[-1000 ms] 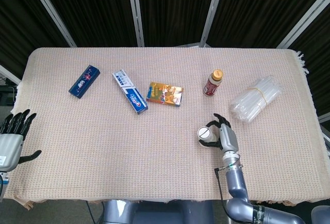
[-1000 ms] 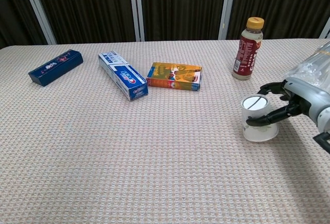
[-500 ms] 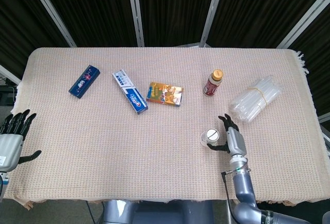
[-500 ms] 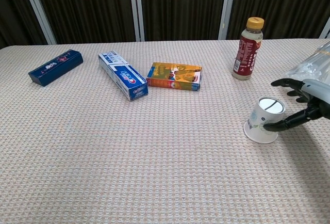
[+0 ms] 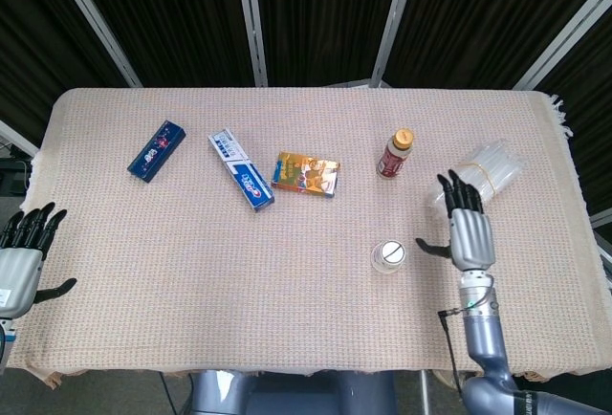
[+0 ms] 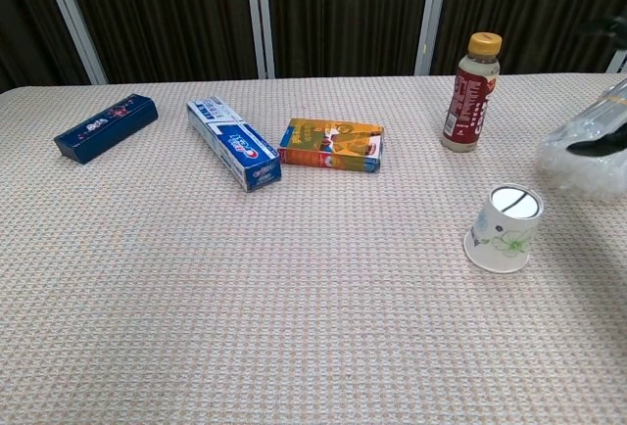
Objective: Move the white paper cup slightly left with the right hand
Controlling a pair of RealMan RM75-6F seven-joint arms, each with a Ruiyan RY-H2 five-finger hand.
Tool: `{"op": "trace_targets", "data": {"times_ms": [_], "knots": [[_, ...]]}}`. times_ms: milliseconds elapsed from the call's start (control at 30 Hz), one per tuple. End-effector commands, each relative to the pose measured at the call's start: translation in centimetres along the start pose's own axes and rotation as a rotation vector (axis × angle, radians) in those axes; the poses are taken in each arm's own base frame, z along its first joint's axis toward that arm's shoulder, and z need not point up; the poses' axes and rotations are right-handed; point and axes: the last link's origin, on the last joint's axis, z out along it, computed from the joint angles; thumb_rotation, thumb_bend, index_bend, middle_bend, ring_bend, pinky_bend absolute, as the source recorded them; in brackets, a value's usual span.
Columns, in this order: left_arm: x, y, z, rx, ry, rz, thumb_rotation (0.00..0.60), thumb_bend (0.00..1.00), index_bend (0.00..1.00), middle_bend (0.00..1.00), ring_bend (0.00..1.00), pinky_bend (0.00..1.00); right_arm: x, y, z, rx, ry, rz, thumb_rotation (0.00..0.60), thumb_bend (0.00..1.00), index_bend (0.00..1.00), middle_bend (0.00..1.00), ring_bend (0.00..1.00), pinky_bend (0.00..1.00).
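The white paper cup (image 5: 389,255) stands upside down on the cloth, right of centre; in the chest view the cup (image 6: 506,229) shows a green flower print and nothing touches it. My right hand (image 5: 469,227) hovers to the right of the cup, well apart from it, fingers spread and pointing away, holding nothing. In the chest view only a blurred dark part of it shows at the right edge. My left hand (image 5: 24,252) hovers open at the far left table edge, empty.
A brown bottle (image 5: 394,153) stands behind the cup. A bundle of clear plastic lies at the right, close to my right hand. A blue box (image 5: 156,150), a toothpaste box (image 5: 241,167) and an orange box (image 5: 306,174) lie further left.
My right hand let go of the cup and drew back to the right and upward, fingers spreading. The cup shifted slightly and stays upside down. The left hand has not moved.
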Motion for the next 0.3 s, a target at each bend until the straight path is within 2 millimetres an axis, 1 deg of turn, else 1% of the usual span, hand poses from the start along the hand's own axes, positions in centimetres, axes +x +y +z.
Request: {"op": "trace_targets", "data": {"times_ms": [33,100,167,233,300], "knots": [[0.0,0.0,0.0,0.002,0.001,0.002,0.600,0.00,0.00,0.00,0.00,0.00,3.5,2.4,0.3,0.022,0.062,-0.209,0.600,0.05,0.01,0.00,0.00,0.00],[0.0,0.0,0.0,0.004,0.002,0.002,0.600,0.00,0.00,0.00,0.00,0.00,4.0,3.5,0.0,0.011,0.056,-0.240,0.600,0.05,0.00,0.00,0.00,0.00],[0.0,0.1,0.1,0.006,0.002,0.002,0.600,0.00,0.00,0.00,0.00,0.00,4.0,4.8,-0.5,-0.003,0.035,-0.273,0.600,0.04,0.00,0.00,0.00,0.00],[0.0,0.1,0.1,0.008,0.002,0.002,0.600,0.00,0.00,0.00,0.00,0.00,3.9,5.6,-0.5,-0.011,0.026,-0.315,0.600,0.05,0.00,0.00,0.00,0.00],[0.0,0.1,0.1,0.008,0.002,0.001,0.600,0.00,0.00,0.00,0.00,0.00,3.9,6.0,-0.3,-0.016,0.029,-0.341,0.600,0.04,0.01,0.00,0.00,0.00]]}}
